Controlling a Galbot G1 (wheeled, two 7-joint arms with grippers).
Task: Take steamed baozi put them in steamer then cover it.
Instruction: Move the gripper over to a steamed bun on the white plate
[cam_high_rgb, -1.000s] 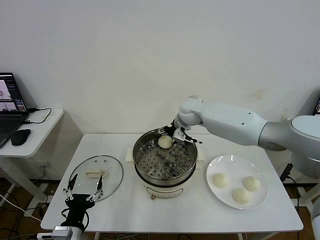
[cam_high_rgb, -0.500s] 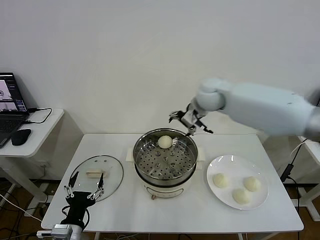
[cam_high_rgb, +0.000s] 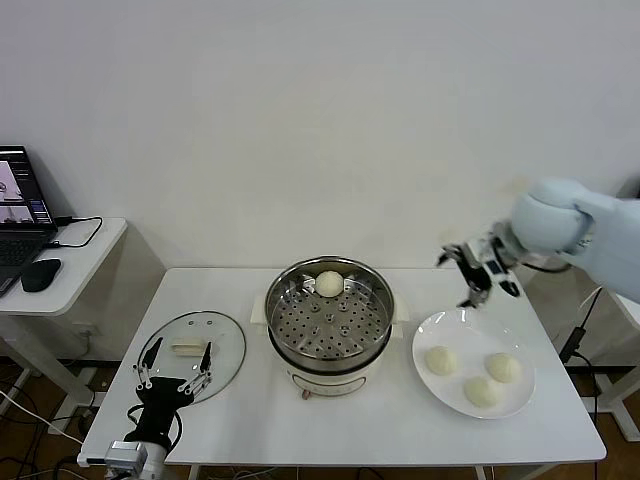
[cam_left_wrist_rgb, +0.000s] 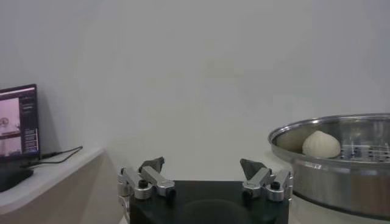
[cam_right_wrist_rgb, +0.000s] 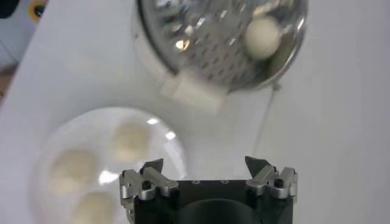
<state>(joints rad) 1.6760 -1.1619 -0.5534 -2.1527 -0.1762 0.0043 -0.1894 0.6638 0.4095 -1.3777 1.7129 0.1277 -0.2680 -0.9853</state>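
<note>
The right hand (cam_high_rgb: 478, 272) hangs open and empty above the far edge of the plate (cam_high_rgb: 433, 331), right of the steamer (cam_high_rgb: 329, 320). One baozi (cam_high_rgb: 329, 283) lies at the far side of the steamer tray; three baozi (cam_high_rgb: 478, 374) sit on the plate. The left hand (cam_high_rgb: 171, 371), open and empty, waits near the lid (cam_high_rgb: 226, 345) on the worktop (cam_high_rgb: 400, 420).

The steamer (cam_high_rgb: 329, 325) is shiny silver steel, its inner tray dotted with rows of small holes, on a white base. One cream-white steamed baozi (cam_high_rgb: 329, 283) sits at twelve o'clock on the tray. Three more cream-white buns (cam_high_rgb: 480, 374) lie on the white plate (cam_high_rgb: 432, 331). The table (cam_high_rgb: 420, 420) is white. The glass lid (cam_high_rgb: 227, 336) is clear, with a cream handle.
</note>
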